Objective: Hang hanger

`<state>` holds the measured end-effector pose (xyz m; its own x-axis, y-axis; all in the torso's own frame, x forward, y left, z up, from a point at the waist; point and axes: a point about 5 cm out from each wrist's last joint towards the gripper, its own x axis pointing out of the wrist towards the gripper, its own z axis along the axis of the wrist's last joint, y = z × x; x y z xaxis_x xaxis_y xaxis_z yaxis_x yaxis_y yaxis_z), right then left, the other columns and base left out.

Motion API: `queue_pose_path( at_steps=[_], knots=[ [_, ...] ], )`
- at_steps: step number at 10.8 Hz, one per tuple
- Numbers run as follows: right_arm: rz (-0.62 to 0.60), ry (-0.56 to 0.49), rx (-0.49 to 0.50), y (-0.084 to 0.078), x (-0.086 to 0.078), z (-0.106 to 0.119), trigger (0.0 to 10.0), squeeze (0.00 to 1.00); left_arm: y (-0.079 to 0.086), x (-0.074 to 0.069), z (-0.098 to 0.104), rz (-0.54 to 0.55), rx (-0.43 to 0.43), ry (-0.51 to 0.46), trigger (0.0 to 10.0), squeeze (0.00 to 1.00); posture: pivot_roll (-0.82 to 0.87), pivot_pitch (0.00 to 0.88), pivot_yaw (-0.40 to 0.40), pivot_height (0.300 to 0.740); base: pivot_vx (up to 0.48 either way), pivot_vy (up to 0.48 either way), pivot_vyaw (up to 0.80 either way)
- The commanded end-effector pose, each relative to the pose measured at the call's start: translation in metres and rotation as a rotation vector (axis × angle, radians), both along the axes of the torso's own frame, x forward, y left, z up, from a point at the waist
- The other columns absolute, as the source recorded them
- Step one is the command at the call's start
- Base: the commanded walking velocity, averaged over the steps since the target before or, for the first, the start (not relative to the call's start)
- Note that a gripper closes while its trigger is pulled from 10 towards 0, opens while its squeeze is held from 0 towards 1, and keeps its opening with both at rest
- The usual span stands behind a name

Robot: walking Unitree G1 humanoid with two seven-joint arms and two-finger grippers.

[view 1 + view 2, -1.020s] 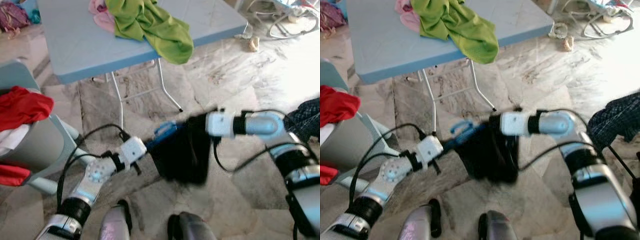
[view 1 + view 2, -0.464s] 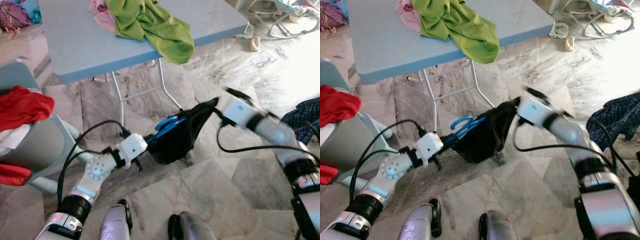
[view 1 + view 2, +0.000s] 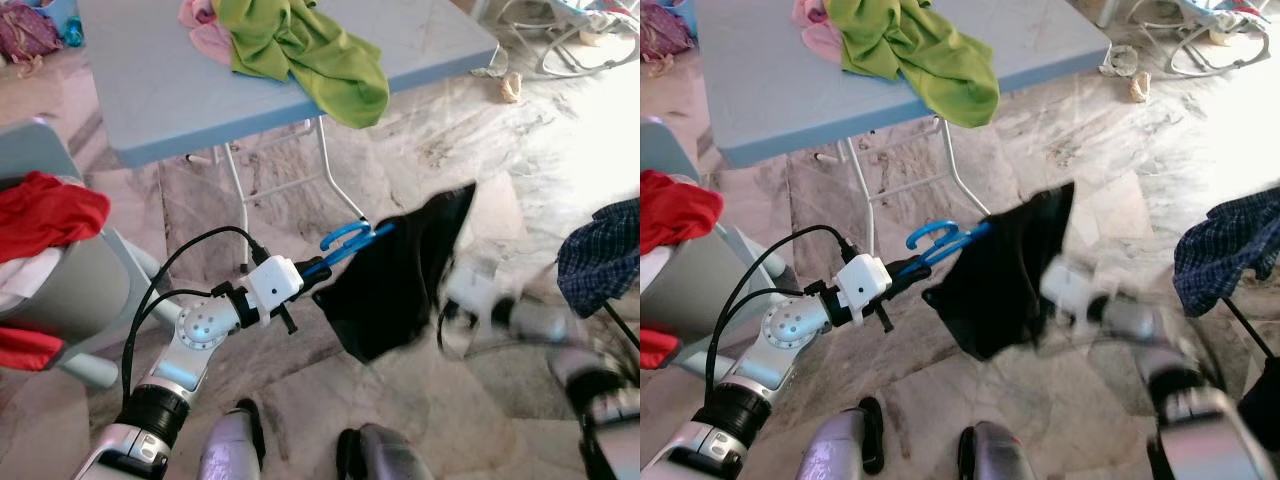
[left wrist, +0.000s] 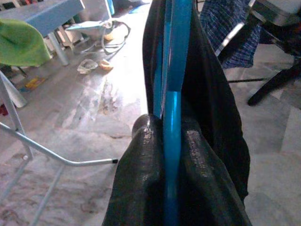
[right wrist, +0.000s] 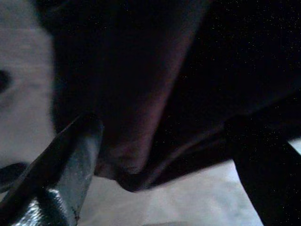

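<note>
Since the earlier frame, the right arm was found lowered and drawn away from the upper edge of the black garment (image 3: 400,280), which now hung more steeply from the blue hanger (image 3: 345,243). At the left, red clothing (image 3: 50,212) was noted on a grey chair (image 3: 85,290). The left tool (image 4: 164,141) was clenched on the hanger's blue bar, held out above the marble floor (image 3: 480,150) in front of the table (image 3: 150,90). A green cloth (image 3: 300,50) and a pink cloth (image 3: 200,25) were recorded on the table, the green one draped over its near edge. The right tool (image 5: 160,155) was observed just beside the garment's lower folds, its fingers spread apart and grasping nothing. The right arm was blurred. A checked fabric (image 3: 600,255) lay at the far right.
</note>
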<state>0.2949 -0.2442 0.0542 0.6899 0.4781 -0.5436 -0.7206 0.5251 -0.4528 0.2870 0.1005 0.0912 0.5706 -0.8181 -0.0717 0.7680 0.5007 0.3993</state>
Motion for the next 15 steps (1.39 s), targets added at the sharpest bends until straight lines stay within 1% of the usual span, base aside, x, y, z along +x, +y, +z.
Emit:
queue_pose_path(
  at_steps=[1,2,3,4,5,6,7,9,10,13,15],
  knots=[
    [-0.008,0.028,0.059,-0.005,-0.001,0.005,10.0,0.0,-0.005,-0.001,0.012,-0.025,-0.043,-0.039,0.0,0.0,0.01,0.195,-0.028,0.74,0.0,0.0,0.0],
    [0.001,0.056,0.091,-0.005,-0.004,0.005,10.0,0.0,-0.006,-0.001,0.013,-0.034,-0.043,-0.034,0.0,0.0,0.0,0.195,-0.025,0.74,0.0,0.0,0.0],
    [-0.013,0.056,0.138,-0.003,-0.004,0.007,10.0,0.0,-0.011,-0.001,0.015,-0.049,-0.049,-0.036,0.0,0.0,0.0,0.196,-0.024,0.74,0.0,0.0,0.0],
    [-0.031,0.034,0.184,0.004,0.0,0.01,10.0,0.0,-0.016,-0.002,0.017,-0.062,-0.056,-0.035,0.0,0.0,0.0,0.195,-0.024,0.74,0.0,0.0,0.0],
    [-0.073,-0.038,0.243,0.018,0.009,0.014,10.0,0.0,-0.022,-0.002,0.019,-0.075,-0.061,-0.041,0.0,0.0,0.0,0.192,-0.023,0.74,0.0,0.0,0.0],
    [-0.075,-0.05,0.298,0.027,0.012,0.016,3.8,0.0,-0.024,-0.002,0.021,-0.08,-0.065,-0.046,0.0,0.0,0.01,0.189,-0.024,0.74,0.0,0.0,0.0],
    [-0.084,-0.052,0.323,0.032,0.012,0.015,0.0,0.0,-0.025,-0.002,0.023,-0.084,-0.069,-0.047,0.0,0.0,0.01,0.188,-0.024,0.74,0.0,0.0,0.0],
    [-0.151,-0.096,0.371,0.037,0.02,0.018,0.0,0.0,-0.028,-0.003,0.026,-0.097,-0.078,-0.049,0.0,0.0,0.01,0.185,-0.027,0.74,0.0,0.0,0.0],
    [-0.17,-0.112,0.342,0.035,0.02,0.018,0.0,0.0,-0.031,-0.004,0.027,-0.103,-0.082,-0.05,0.0,0.0,0.01,0.184,-0.03,0.74,0.0,0.0,0.0],
    [-0.205,-0.139,0.345,0.03,0.018,0.018,0.0,0.0,-0.033,-0.005,0.028,-0.12,-0.09,-0.044,0.0,0.0,-0.01,0.186,-0.021,0.74,0.0,0.0,0.0],
    [-0.203,-0.16,0.311,0.029,0.018,0.018,0.0,0.0,-0.037,-0.006,0.03,-0.135,-0.082,-0.045,0.0,0.0,0.0,0.188,-0.021,0.74,0.0,0.0,0.0]
  ],
)
